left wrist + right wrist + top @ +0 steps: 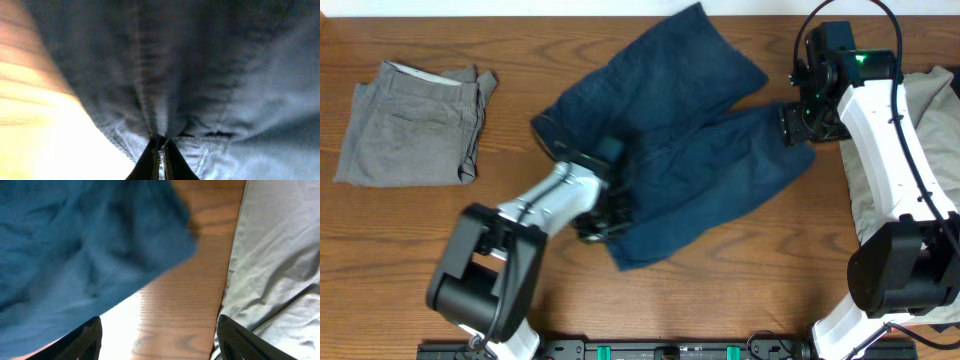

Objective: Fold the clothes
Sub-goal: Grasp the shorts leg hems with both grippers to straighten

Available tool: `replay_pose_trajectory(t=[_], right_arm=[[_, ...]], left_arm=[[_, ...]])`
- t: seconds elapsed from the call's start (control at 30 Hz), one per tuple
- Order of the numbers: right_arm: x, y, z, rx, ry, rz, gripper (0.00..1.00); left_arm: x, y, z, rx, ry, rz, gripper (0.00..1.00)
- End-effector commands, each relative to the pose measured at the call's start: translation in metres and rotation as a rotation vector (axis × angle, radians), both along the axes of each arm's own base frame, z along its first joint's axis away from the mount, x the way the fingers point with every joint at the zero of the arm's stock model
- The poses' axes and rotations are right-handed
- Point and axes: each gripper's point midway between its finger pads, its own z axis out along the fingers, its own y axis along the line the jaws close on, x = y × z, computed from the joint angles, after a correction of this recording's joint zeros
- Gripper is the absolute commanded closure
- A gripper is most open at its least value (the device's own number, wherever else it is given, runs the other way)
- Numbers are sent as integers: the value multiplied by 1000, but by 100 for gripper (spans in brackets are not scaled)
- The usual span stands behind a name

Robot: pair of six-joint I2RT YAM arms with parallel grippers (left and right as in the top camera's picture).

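On the brown wooden table [400, 250], the dark navy-blue cloth shorts [700, 90] lie rumpled at the centre, with a beige-khaki cloth pair [935, 95] at 3 o'clock and a folded grey cloth pair [405, 135] at 10 o'clock. The left gripper [160, 150] is pinched closed on a navy seam towards 7 o'clock. The right gripper [160, 330], spread wide and empty, hovers at the shorts' 3 o'clock edge. The cloth looks soft, limp and light, so hem or waistband corners seem the best holds.

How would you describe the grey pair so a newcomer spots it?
On the wooden table, look to the overhead view's upper left corner. The grey pair lies there alone, folded into a compact rectangle. The navy pair sprawls mid-table; the beige cloth sits far right.
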Motion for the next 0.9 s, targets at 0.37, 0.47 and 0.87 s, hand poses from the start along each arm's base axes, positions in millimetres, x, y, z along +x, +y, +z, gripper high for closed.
replay_pose_trajectory(t=[0.37,0.47,0.87], right_arm=[[-80,47,-83,254,312,-128,32],[-99,51,-96,277,375,-179,32],[-95,52,-164,284,232,-482,34]], left_arm=[[19,121,29,40,101,197,25],[2,119,33,47,171,188,25],[0,97,14,14,160,268,25]])
